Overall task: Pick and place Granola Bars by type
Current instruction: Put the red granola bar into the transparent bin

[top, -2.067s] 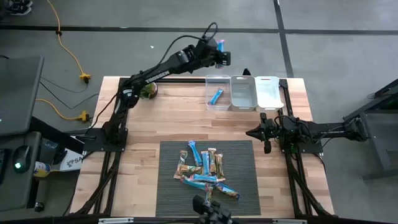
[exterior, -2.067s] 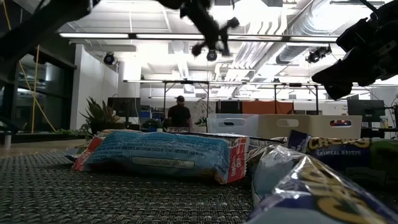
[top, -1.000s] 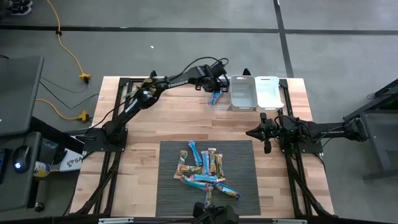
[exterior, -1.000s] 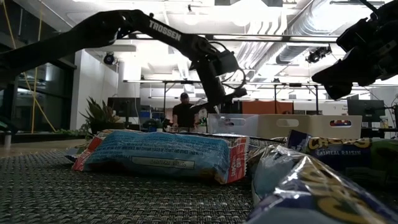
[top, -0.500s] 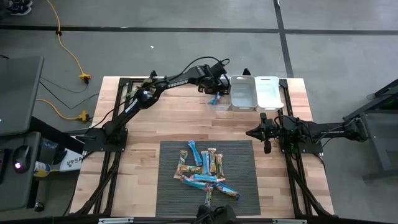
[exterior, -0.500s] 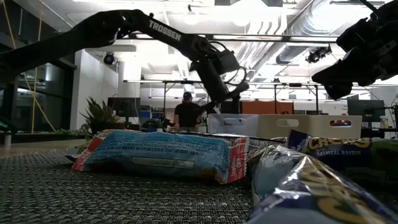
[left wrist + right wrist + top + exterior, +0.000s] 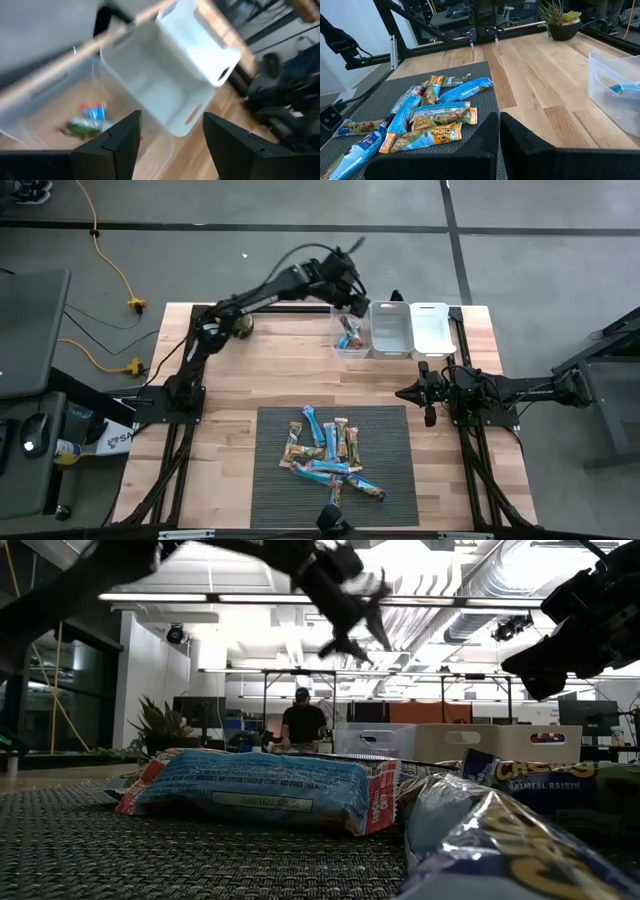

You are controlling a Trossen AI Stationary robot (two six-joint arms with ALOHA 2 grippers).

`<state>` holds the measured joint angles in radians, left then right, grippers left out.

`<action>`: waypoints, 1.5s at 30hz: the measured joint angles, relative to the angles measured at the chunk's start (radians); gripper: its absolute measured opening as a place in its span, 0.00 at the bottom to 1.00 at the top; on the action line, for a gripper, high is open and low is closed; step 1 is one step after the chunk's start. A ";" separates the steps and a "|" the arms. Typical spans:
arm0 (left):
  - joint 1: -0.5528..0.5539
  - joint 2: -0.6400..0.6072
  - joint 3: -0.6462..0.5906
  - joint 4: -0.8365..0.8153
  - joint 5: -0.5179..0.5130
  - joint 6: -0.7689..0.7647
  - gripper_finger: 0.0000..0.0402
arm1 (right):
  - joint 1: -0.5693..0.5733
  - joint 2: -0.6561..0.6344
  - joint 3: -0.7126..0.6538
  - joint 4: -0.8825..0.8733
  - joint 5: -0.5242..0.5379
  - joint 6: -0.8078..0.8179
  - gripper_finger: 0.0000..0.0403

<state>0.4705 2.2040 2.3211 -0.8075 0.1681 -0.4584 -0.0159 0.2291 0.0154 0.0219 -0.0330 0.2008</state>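
Observation:
Several granola bars (image 7: 330, 455) in blue, green and orange wrappers lie heaped on the dark mat (image 7: 275, 480); the right wrist view shows the heap (image 7: 427, 120) too. Two more bars (image 7: 89, 120) lie flat on the bottom of the clear bin (image 7: 338, 346). My left gripper (image 7: 356, 302) hangs open above that bin's far end with nothing between its fingers (image 7: 117, 142). My right gripper (image 7: 402, 393) rests shut near the table's right side, apart from every bar.
Two white bins (image 7: 390, 328) (image 7: 431, 328) stand in a row right of the clear one at the table's far edge. A potted plant (image 7: 238, 326) sits at the far left. A person (image 7: 302, 725) stands in the room beyond the table.
My left gripper, low inside the clear bin a second ago, has opened and let go of a bar, which now lies in the bin beside the blue one. The gripper has then risen clear of the bin and rolled a little.

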 joint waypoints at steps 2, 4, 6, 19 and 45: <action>0.000 -0.044 0.000 0.004 -0.025 0.030 0.52 | 0.000 0.000 0.000 0.000 0.000 0.000 0.00; 0.000 -0.086 0.000 0.000 -0.034 0.055 0.52 | 0.000 0.000 0.000 0.000 0.000 0.000 0.00; -0.004 -0.127 0.000 0.003 -0.045 0.072 0.52 | 0.000 0.000 0.000 -0.001 0.000 0.000 0.00; -0.096 -0.284 0.001 -0.219 0.254 0.351 0.52 | 0.000 0.000 0.000 -0.001 0.000 0.000 0.00; -0.698 -0.306 0.000 -0.684 -0.206 0.222 0.52 | 0.000 0.000 0.000 -0.002 0.000 0.000 0.00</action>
<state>-0.2277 1.8981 2.3211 -1.4916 -0.0380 -0.2367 -0.0160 0.2289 0.0156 0.0200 -0.0330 0.2008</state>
